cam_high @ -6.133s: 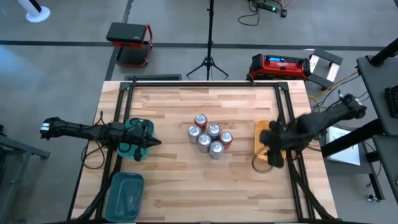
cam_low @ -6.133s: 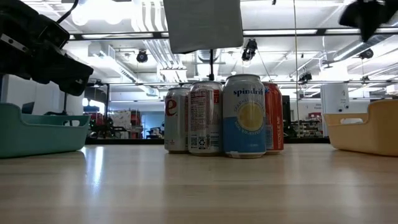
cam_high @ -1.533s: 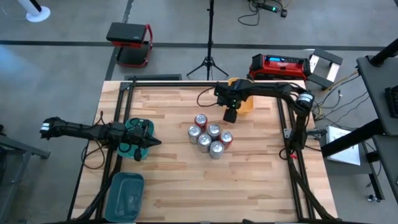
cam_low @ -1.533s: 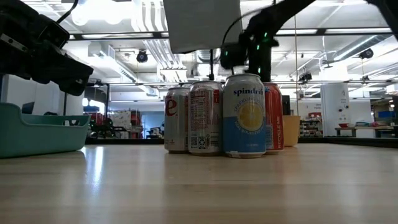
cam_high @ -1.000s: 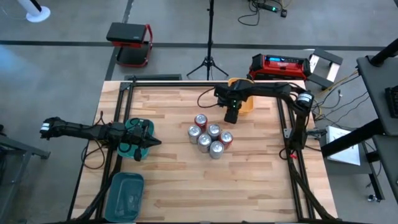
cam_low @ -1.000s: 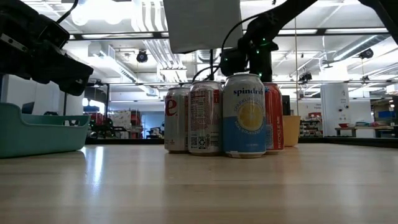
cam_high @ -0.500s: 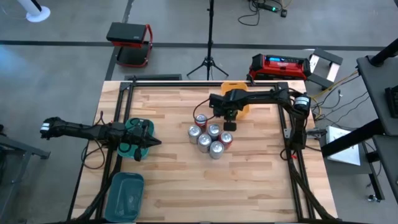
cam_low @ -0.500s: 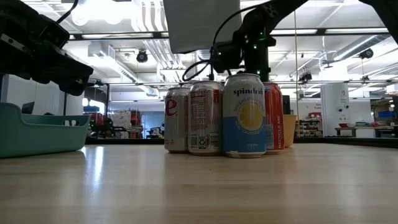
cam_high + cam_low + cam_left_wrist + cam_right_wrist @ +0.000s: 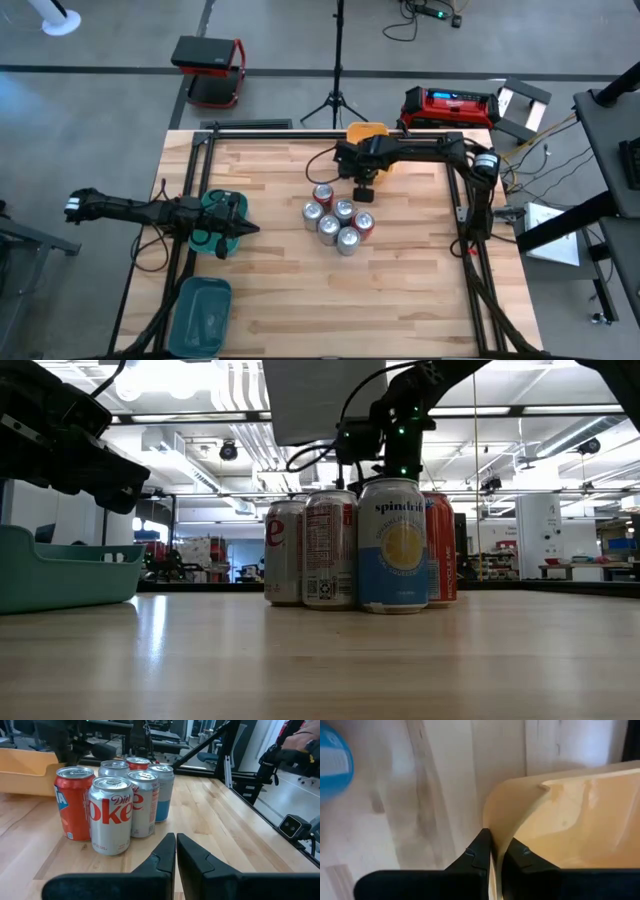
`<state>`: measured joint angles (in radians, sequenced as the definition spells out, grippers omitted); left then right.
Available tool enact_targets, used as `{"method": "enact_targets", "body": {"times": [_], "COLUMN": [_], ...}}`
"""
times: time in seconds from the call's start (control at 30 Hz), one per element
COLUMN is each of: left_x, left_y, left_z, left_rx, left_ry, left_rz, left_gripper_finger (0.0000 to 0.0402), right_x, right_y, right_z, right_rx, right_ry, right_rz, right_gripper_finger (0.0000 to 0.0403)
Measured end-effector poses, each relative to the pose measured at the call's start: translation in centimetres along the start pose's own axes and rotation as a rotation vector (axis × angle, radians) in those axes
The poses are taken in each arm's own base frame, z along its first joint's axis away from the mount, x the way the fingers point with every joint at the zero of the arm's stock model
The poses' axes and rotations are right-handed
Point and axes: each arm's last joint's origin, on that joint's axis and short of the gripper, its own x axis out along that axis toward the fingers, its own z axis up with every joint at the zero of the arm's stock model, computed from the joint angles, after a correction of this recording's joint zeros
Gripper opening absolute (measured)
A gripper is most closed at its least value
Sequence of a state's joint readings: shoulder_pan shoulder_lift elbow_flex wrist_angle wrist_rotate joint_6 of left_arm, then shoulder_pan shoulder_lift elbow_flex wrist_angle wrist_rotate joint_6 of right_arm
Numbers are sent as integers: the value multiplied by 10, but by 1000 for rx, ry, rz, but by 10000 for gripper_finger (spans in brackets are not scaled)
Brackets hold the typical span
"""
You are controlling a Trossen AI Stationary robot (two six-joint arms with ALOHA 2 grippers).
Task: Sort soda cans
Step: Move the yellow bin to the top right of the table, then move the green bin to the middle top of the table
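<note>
cans [image 9: 338, 218]: six, clustered upright mid-table | right gripper [image 9: 492, 851]: clamped on orange bin [image 9: 368, 140] wall, just behind the cluster | left gripper [image 9: 175, 851]: fingers pressed together, empty, at table's left over a teal bin [image 9: 215, 205] | second teal bin [image 9: 201, 315]: front-left corner

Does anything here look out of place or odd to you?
Yes: the orange bin is not sitting flat on the table. The right gripper has its fingers clamped on the bin's wall, holding it near the table's far edge behind the cans. The cans stand upright in a tidy cluster; nothing is spilled.
</note>
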<state>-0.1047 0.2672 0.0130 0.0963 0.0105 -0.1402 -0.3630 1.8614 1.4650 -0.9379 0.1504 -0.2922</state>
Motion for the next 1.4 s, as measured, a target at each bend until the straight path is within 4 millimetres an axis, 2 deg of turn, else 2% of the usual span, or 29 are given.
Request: {"method": "enact_targets", "body": {"times": [0.3,0.63,0.73,0.93,1.03,1.23,1.4], "left_x": [0,0,0,0,0,0,0], "left_y": [0,0,0,0,0,0,0], "left_z": [0,0,0,0,0,0,0], "left_rx": [0,0,0,0,0,0,0], "left_ry": [0,0,0,0,0,0,0], "left_rz": [0,0,0,0,0,0,0], "left_gripper_finger": [0,0,0,0,0,0,0], "right_x": [4,4,4,2,-13,-66,-111], "right_y": [-12,-12,-12,-13,-16,-25,-28], "right_z": [-5,-5,-5,-5,-1,13,29], "right_rx": [87,86,81,101,118,151,235], "right_ry": [-9,-19,-20,-28,-58,-198,-395], "right_rz": [72,97,97,87,77,41,48], "right_gripper_finger": [13,19,45,125,160,215,251]}}
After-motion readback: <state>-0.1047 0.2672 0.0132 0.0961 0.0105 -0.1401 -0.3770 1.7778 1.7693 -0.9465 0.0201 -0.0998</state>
